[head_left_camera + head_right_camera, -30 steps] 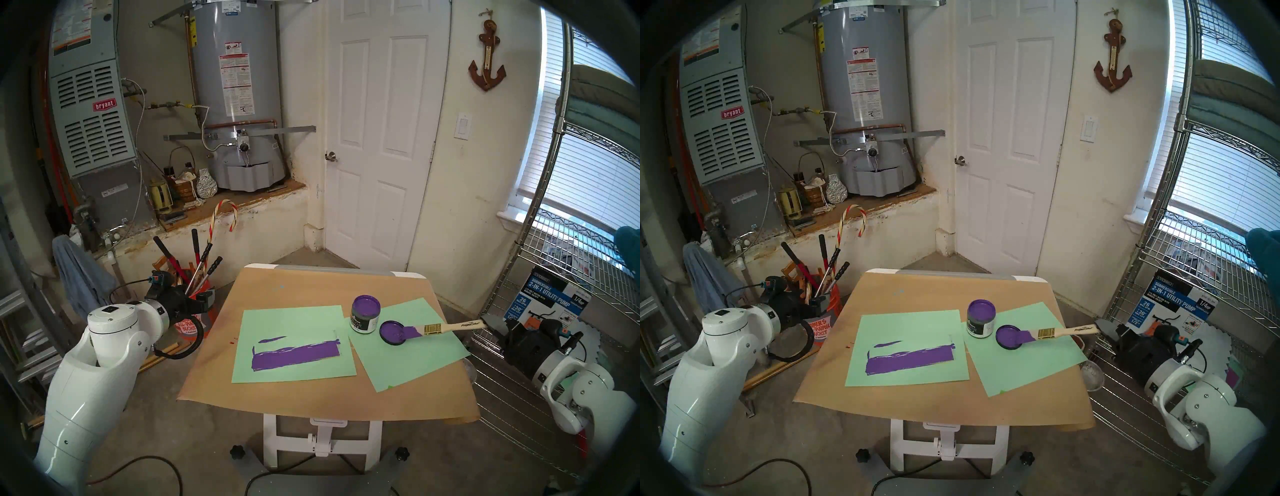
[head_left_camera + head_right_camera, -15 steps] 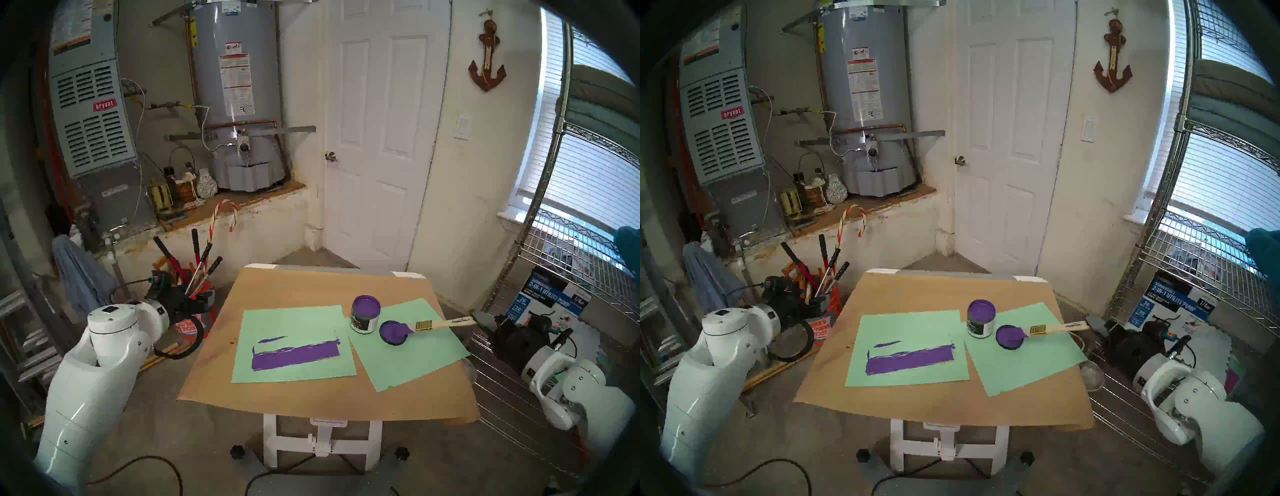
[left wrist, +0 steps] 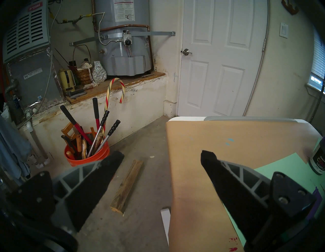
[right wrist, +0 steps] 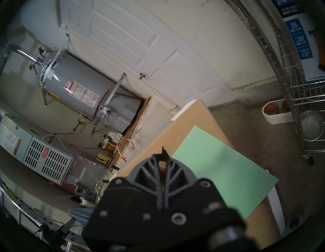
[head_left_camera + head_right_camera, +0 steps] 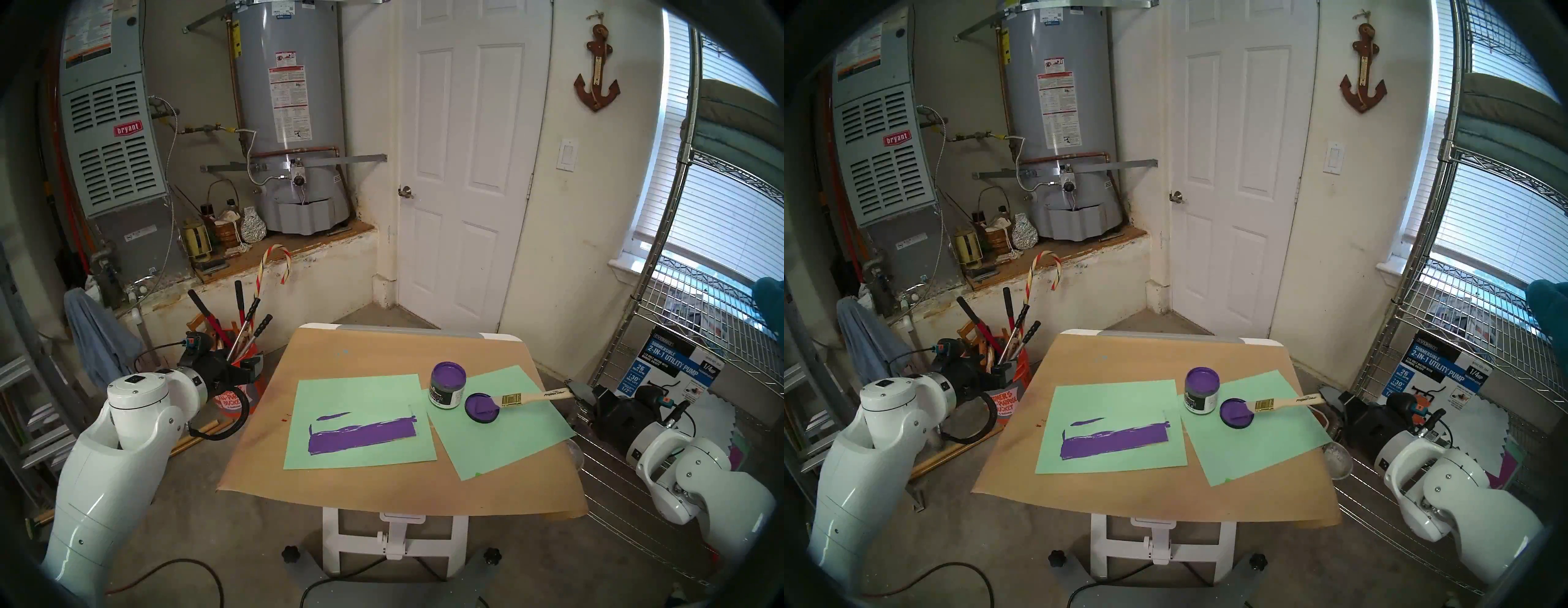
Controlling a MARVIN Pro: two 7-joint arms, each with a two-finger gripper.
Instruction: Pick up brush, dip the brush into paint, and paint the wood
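Head pair high – wrists low (table (image 5: 382, 352) shared).

Flat brush (image 5: 526, 398) with pale lettered handle and brass ferrule, bristles on a purple-coated lid, open labelled jar of purple paint (image 5: 448, 384) just left, purple-painted wood (image 5: 361, 436) panel lay far left on mint paper

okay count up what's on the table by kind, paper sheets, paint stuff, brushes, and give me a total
Mint-green paper sheets: 2
Paint jar: 1
Lid: 1
Brush, in the shut right pincer: 1
Purple-painted wood panel: 1
Total: 6
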